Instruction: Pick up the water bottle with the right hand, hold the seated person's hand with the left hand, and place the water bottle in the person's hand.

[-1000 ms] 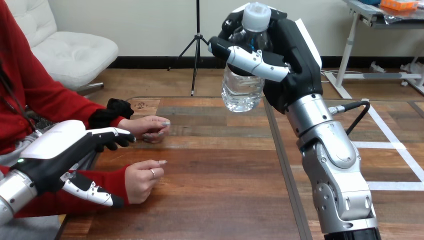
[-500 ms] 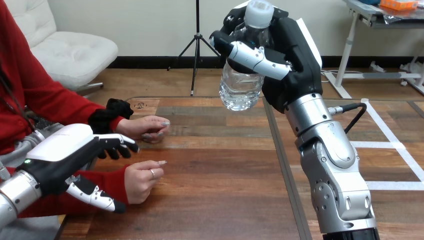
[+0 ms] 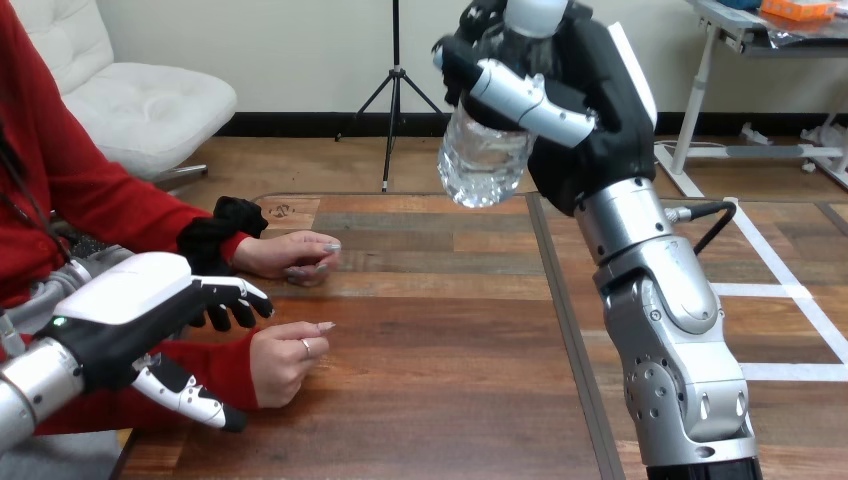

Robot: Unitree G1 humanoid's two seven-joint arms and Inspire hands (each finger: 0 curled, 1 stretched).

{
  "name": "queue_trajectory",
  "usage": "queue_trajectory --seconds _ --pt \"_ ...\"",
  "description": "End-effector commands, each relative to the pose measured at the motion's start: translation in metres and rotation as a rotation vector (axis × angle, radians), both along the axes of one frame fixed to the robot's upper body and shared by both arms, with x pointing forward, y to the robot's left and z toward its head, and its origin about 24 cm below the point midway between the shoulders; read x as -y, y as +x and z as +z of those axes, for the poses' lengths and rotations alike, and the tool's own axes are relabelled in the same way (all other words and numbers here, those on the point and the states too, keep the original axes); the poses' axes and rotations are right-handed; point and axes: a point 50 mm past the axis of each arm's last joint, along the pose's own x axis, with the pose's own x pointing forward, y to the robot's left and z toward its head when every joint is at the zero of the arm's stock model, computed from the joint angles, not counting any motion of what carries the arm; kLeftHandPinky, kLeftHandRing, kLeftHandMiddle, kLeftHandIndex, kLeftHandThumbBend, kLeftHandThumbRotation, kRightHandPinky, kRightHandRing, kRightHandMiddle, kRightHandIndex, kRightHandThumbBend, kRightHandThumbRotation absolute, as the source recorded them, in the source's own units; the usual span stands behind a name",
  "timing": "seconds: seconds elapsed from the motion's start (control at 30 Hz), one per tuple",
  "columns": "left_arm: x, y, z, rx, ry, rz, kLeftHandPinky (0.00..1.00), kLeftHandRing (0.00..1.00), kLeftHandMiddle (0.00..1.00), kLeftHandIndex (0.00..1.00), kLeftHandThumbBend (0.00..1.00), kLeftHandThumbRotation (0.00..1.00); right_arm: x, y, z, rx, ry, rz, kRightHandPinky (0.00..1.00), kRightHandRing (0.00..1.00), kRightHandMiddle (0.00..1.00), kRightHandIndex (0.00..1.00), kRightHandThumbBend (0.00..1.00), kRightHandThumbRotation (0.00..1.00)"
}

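water bottle (image 3: 483, 165): clear ribbed plastic w/ white cap, water inside, hanging slightly tilted high above the table
right hand (image 3: 590, 110): black w/ white shells, fingers + thumb wrapping round the bottle's upper half just under the cap; bottle's base sticking out below them
left hand (image 3: 130, 310): fingers reaching out nearly straight, thumb spread below, gripping nothing; hovering over the red sleeve (image 3: 215, 365) behind the person's nearer hand, can't tell if touching
person's nearer hand (image 3: 285, 355): resting loosely curled on the wood
person's farther hand (image 3: 295, 255): lying with fingers curled in
table (image 3: 430, 380): dark wood planks, visible grain; bottle staying well apart from both the person's hands
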Motion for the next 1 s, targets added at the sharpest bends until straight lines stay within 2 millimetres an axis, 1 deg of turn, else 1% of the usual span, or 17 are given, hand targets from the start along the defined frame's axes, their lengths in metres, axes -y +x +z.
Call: queue_trajectory --seconds 0.0,0.07,0.47,0.63,0.97 --pt "0.008 0.007 0.02 0.064 0.058 -0.055 0.62 0.66 0.7 0.74 1.0 0.29 -0.004 -0.008 0.037 0.144 0.058 0.021 0.26 0.33 0.41 0.4 0.78 0.0" --pt "0.01 0.006 0.019 0.061 0.066 -0.054 0.62 0.66 0.7 0.73 1.0 0.29 -0.004 -0.009 0.038 0.147 0.064 0.024 0.26 0.33 0.41 0.4 0.79 0.0" --pt "0.016 0.005 0.014 0.026 0.09 -0.051 0.62 0.66 0.69 0.71 1.0 0.21 -0.005 -0.017 0.045 0.165 0.07 0.022 0.26 0.33 0.41 0.4 0.8 0.0" --pt "0.017 0.004 0.011 0.023 0.105 -0.047 0.6 0.64 0.68 0.7 1.0 0.19 -0.005 -0.02 0.048 0.175 0.077 0.029 0.26 0.33 0.41 0.41 0.79 0.0" --pt "0.014 0.003 -0.002 0.011 0.13 -0.027 0.58 0.62 0.67 0.69 1.0 0.17 -0.002 -0.026 0.052 0.184 0.097 0.045 0.27 0.34 0.42 0.42 0.77 0.0"
